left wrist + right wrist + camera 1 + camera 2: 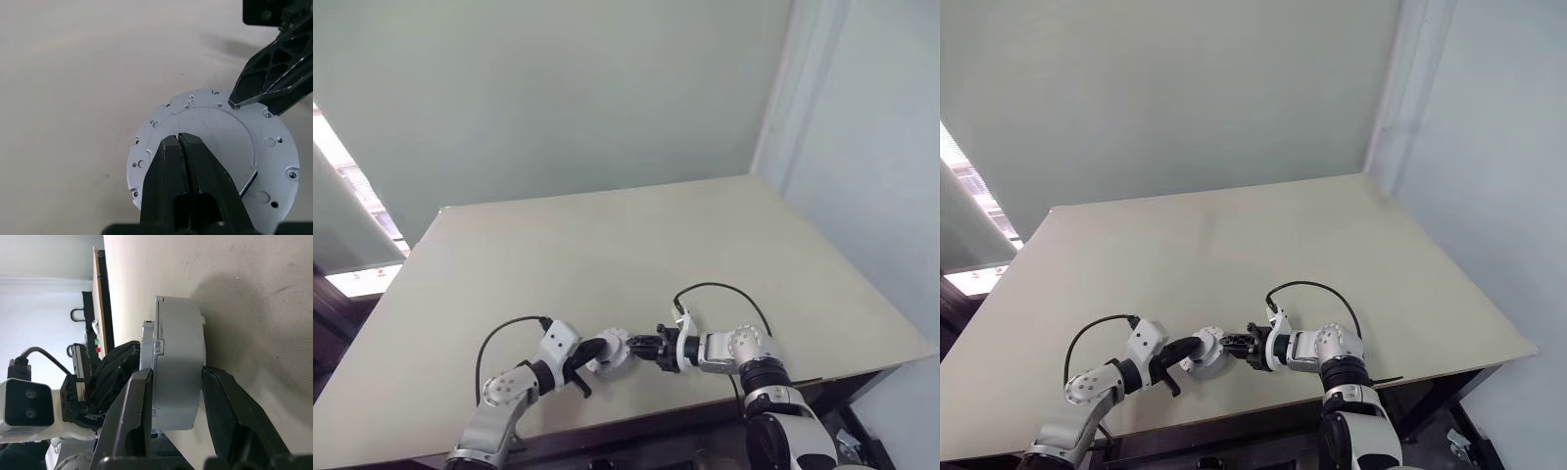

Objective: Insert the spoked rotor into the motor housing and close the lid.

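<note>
A pale beige bench (pixel 607 255) fills the middle of the head view, set against a plain pale green wall; no brand, label or writing can be read on anything here.

Near the bench's front edge, at about 6 o'clock in the head view, the two arms meet over one round silver-grey part, the motor housing (pixel 230 147); it looks like a thick closed disc with a flat face, a stepped rim and small screw holes around the edge; whether the lid is a separate piece on it cannot be told, and its inside is hidden.

The left hand (pixel 590 358) comes in from 8 o'clock; its two black fingers (pixel 195 166) are clenched tight together with no gap, their tips lying over the flat face of the disc; they grasp nothing between them.

The right hand (pixel 173 382) comes in from 4 o'clock, pointing toward the left hand; its fingers are partly open and clamp the motor housing across its thickness, one black finger (pixel 132 401) on the flat face side, the other against the opposite face; the disc sits edge-on between them in the right wrist view, close above the bench surface.

A black cable (pixel 720 294) loops above the right wrist.
</note>
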Action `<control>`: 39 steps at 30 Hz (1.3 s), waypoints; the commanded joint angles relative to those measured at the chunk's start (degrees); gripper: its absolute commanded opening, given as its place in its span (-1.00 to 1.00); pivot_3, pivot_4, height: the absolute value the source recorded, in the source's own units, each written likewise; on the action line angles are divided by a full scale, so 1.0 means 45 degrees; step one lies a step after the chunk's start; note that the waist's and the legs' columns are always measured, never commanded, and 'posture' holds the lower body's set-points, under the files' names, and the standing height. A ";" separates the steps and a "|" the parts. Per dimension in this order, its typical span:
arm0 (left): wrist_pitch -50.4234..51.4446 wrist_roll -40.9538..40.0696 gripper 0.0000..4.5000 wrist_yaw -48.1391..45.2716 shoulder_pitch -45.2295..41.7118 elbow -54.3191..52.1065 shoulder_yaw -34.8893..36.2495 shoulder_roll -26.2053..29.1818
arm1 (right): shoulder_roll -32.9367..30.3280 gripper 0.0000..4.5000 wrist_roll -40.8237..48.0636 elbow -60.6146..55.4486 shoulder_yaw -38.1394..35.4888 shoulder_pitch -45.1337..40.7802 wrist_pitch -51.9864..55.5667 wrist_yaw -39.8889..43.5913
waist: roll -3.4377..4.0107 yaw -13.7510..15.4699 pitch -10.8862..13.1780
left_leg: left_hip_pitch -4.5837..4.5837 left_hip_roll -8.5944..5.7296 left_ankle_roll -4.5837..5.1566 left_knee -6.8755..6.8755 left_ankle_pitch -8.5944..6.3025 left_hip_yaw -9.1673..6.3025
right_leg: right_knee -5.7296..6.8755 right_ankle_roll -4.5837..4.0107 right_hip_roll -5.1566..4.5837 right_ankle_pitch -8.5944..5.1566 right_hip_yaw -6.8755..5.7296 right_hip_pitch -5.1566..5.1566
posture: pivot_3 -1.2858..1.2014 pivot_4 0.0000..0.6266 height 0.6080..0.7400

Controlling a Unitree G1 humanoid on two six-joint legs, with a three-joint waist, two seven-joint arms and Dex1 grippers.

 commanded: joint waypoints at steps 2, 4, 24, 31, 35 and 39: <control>0.0647 0.0124 -1.00 0.0103 0.0120 -0.0060 -0.0231 -0.0092 | 0.0414 -0.45 0.0322 -0.0197 0.0348 -0.0135 -0.0055 0.0025 | -0.0001 -0.0001 0.0000 | 0.0003 0.0002 -0.0001 -0.0001 0.0000 0.0000 | 0.0001 -0.0001 0.0002 0.0000 -0.0001 0.0000 | 0.03 -1.00 1.00; 0.1021 0.0070 -0.92 0.0172 0.0121 -0.0220 -0.0171 -0.0078 | 0.0414 -0.45 0.0318 -0.0184 0.0359 -0.0128 -0.0080 0.0025 | -0.0001 -0.0001 0.0000 | 0.0004 0.0006 -0.0001 -0.0001 -0.0001 0.0000 | 0.0001 -0.0001 0.0008 0.0000 -0.0001 -0.0001 | 0.03 -1.00 1.00; 0.6325 -0.5930 1.00 0.3468 0.0027 -0.3306 0.6138 -0.1229 | 0.0567 -0.45 0.0905 0.0114 -0.0056 -0.0041 -0.0402 0.0267 | -0.0138 -0.0004 0.0097 | -0.0095 0.0153 -0.0013 -0.0041 -0.0005 -0.0002 | 0.0000 0.0008 0.0161 0.0007 -0.0004 -0.0133 | 0.03 -1.00 1.00; 0.7984 -0.8532 1.00 0.4584 0.0596 -0.3795 0.7513 -0.2194 | 0.0748 -0.45 0.1619 0.0038 -0.0459 -0.0049 -0.0573 0.0597 | -0.0161 0.0011 0.0120 | -0.0177 0.0156 -0.0020 -0.0027 -0.0007 0.0002 | 0.0000 0.0002 0.0173 0.0013 -0.0001 -0.0204 | 0.03 -1.00 1.00; 0.8677 -0.9822 1.00 0.5155 0.1003 -0.3831 0.7960 -0.2721 | 0.0878 -0.45 0.2064 -0.0177 -0.0737 -0.0101 -0.0553 0.0554 | -0.0175 0.0069 0.0139 | -0.0201 0.0148 -0.0063 0.0025 -0.0033 0.0005 | -0.0005 -0.0001 0.0168 0.0012 0.0004 -0.0202 | 0.03 -1.00 1.00; 0.9221 -1.0870 1.00 0.5576 0.1383 -0.3961 0.8079 -0.3071 | 0.1021 -0.45 0.2586 -0.0619 -0.0907 -0.0223 -0.0350 0.0434 | -0.0184 0.0094 0.0147 | -0.0227 0.0140 -0.0084 0.0061 -0.0049 0.0007 | -0.0012 -0.0001 0.0162 0.0012 0.0009 -0.0205 | 0.03 -1.00 1.00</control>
